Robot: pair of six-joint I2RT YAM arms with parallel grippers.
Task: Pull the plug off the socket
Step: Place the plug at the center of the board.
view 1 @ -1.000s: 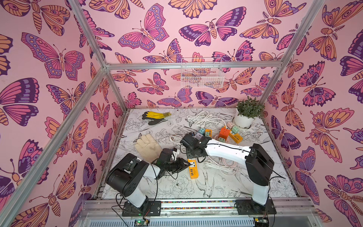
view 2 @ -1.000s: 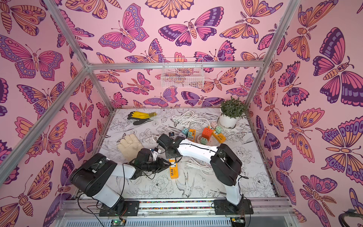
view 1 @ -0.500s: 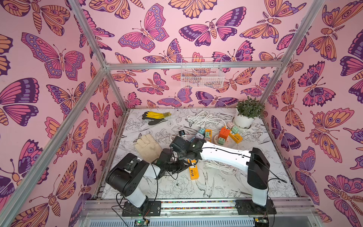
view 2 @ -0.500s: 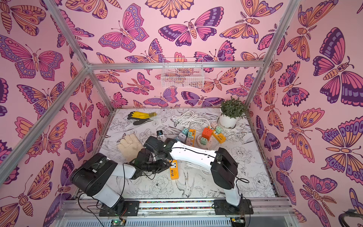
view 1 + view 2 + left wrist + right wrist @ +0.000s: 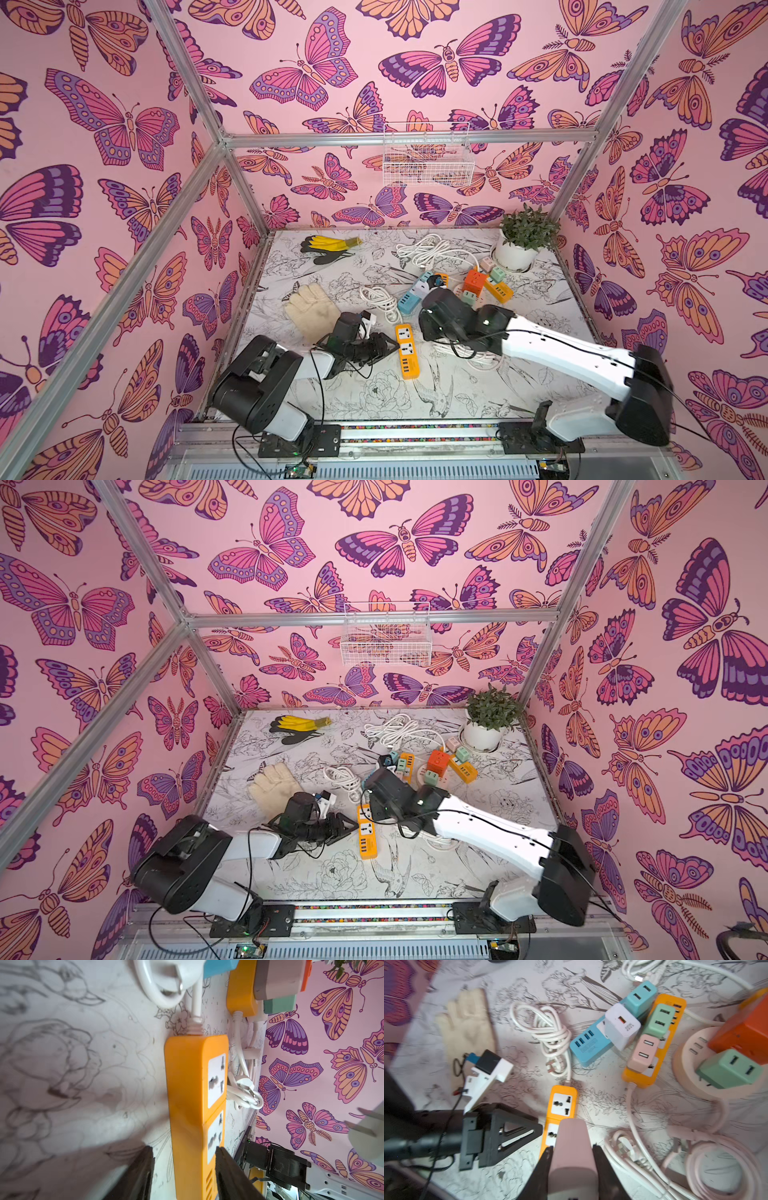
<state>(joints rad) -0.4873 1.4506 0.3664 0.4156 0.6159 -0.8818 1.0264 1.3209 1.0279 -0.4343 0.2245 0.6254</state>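
An orange power strip (image 5: 406,353) (image 5: 365,833) lies flat at the front centre. In the left wrist view both of its sockets (image 5: 216,1082) are empty. My left gripper (image 5: 184,1149) (image 5: 390,345) is open, its jaws on either side of the strip's near end with a gap showing. The pink plug (image 5: 572,1132) is clamped in my shut right gripper (image 5: 572,1147) and hangs above the strip (image 5: 563,1101), clear of it. In the left wrist view the plug's bare prongs (image 5: 365,1130) show in the air. The right wrist (image 5: 446,311) hides the plug in both top views.
Behind the strip lie a blue strip (image 5: 413,293), an orange cube (image 5: 476,282) and more adapters. A plant pot (image 5: 517,253) stands at the back right. White cable coils (image 5: 478,357) (image 5: 428,249), a cream glove (image 5: 309,309) and yellow-black gloves (image 5: 328,247) lie around.
The left gripper's jaws have parted from the orange strip. The right arm swung left, then back to the right, with the pink plug still in its grip.
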